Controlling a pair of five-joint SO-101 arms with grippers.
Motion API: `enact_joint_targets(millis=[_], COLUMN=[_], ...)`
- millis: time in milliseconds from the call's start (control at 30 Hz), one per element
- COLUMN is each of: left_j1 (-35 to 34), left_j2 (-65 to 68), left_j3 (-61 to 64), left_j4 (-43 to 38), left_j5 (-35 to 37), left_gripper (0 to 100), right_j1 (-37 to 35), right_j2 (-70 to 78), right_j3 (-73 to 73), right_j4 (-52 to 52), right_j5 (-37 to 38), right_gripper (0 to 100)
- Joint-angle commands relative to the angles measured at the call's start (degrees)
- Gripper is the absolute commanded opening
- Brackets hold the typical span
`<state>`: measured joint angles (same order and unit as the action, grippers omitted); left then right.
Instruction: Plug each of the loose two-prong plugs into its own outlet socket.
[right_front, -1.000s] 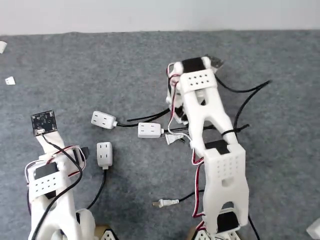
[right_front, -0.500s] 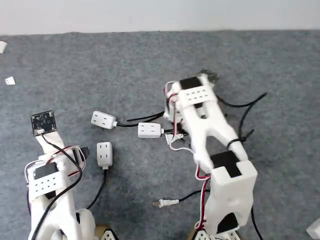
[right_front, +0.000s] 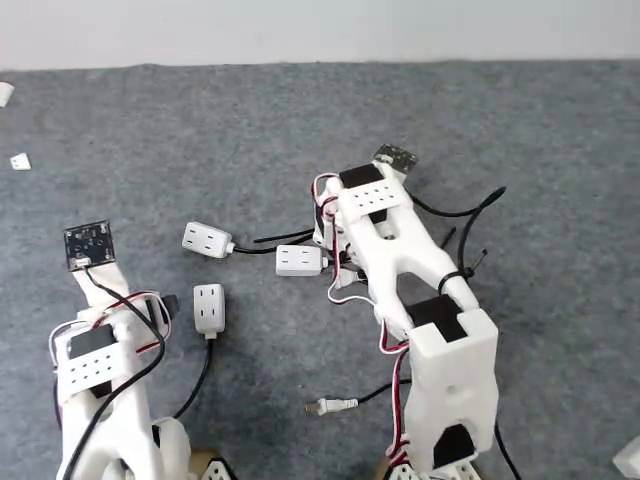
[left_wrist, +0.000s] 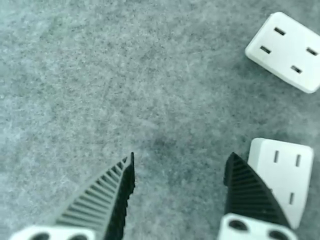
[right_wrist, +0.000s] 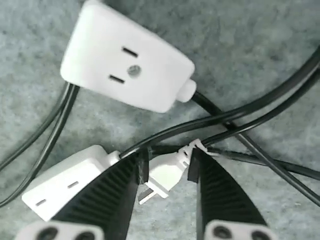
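My right gripper (right_wrist: 166, 167) is part open around a white two-prong plug (right_wrist: 167, 176), whose prongs stick out below the fingers over the carpet. Just beyond it lie a white socket (right_wrist: 127, 75) and a second socket (right_wrist: 65, 182), with black cords crossing between them. In the high view the right arm (right_front: 375, 215) covers that plug, next to the middle socket (right_front: 299, 260). Another loose plug (right_front: 330, 405) lies near the arm's base. My left gripper (left_wrist: 180, 172) is open and holds nothing, close beside a socket (left_wrist: 282, 175), with another socket (left_wrist: 287, 50) farther off.
Grey carpet covers the table (right_front: 180, 130). Black cords (right_front: 470, 210) loop to the right of the right arm. Small white scraps (right_front: 20, 161) lie at the far left. Open carpet stretches behind the sockets.
The right arm has swung left and drawn back toward its base, bringing its wrist over the middle socket and the plug. The left arm has not moved.
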<state>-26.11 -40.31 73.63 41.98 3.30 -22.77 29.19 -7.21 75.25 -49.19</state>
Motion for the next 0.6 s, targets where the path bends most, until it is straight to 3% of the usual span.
enact_joint_targets(millis=[0,300,567], left_j1=[0.5,0.5,0.5], left_j2=[-0.4,-0.4,-0.4], left_j3=[-0.7,-0.7,-0.7], left_j4=[-1.1,-1.1,-1.1], left_j5=[-0.8,-0.9,-0.9], left_gripper=[28,28,28], right_j1=[-1.0,-0.7,-2.1], right_j2=[0.2,-1.8,-7.0], right_j3=[0.7,0.6,5.8], right_j4=[-0.6,3.3,6.3], right_j5=[0.8,1.1,9.1], right_gripper=[16.6,16.6,16.6])
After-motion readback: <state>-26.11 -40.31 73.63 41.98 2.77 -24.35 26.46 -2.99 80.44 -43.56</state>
